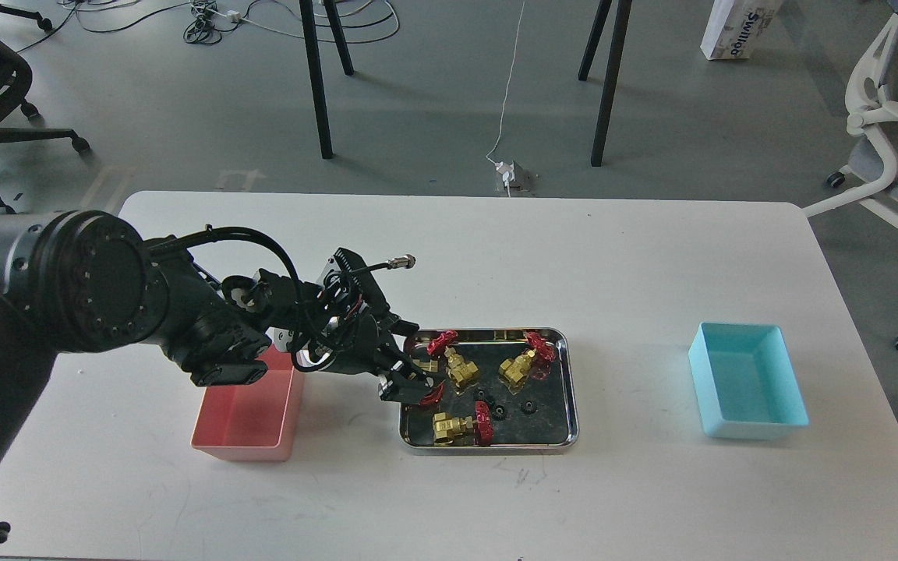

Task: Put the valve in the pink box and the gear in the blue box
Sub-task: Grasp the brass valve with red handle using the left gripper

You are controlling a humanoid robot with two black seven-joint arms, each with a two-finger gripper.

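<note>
A shiny steel tray [570,389] in the middle of the table holds several brass valves with red handwheels and three tiny black gears [528,406]. My left gripper [410,386] is down at the tray's left end, right on the leftmost valve [427,365]. That valve's red handwheel peeks out beside the fingertips. The fingers are dark and I cannot tell them apart. The pink box [250,409] stands left of the tray, its far edge under my left arm. The blue box [749,382] stands at the right and holds nothing. My right gripper is out of view.
Other valves lie at the tray's middle [461,370], far right [517,368] and front [453,426]. Table legs and cables are on the floor beyond the table. A white chair [885,140] stands at the right.
</note>
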